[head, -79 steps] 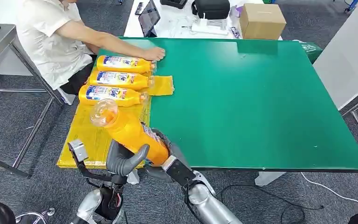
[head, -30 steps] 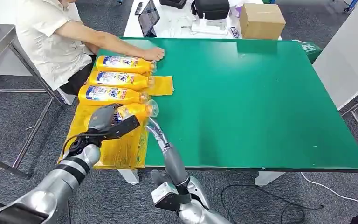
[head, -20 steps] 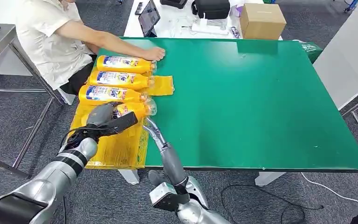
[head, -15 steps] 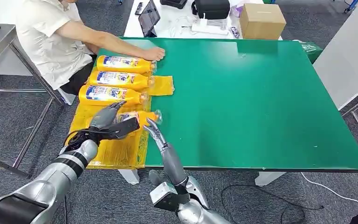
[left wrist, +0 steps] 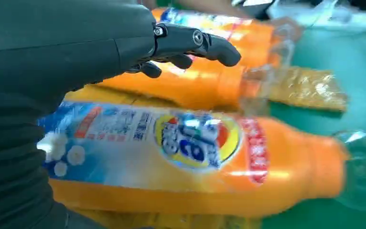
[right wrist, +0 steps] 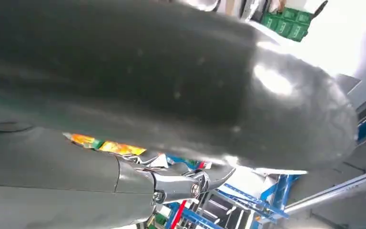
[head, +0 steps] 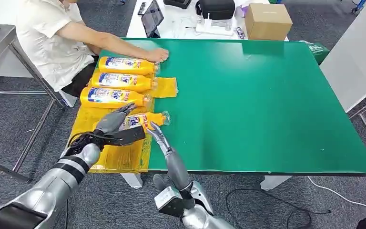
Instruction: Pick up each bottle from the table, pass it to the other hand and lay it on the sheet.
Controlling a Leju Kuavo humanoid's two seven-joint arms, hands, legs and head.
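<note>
Four orange plastic bottles lie in a row on the crinkled yellow sheet (head: 114,155) at the green bench's (head: 267,100) edge; the nearest bottle (head: 145,118), glossy with a clear cap, rests beside the left hand (head: 113,125), fingers spread; the right hand (head: 156,133) tilts upward, fingers straight, holding nothing.

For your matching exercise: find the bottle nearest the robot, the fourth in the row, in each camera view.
Head view: bottle nearest the robot, on the yellow sheet, beside the left hand.
Left wrist view: same bottle, label facing the camera, across the picture.
Right wrist view: not in it.
Shared landmark: the neighbouring third bottle.
</note>
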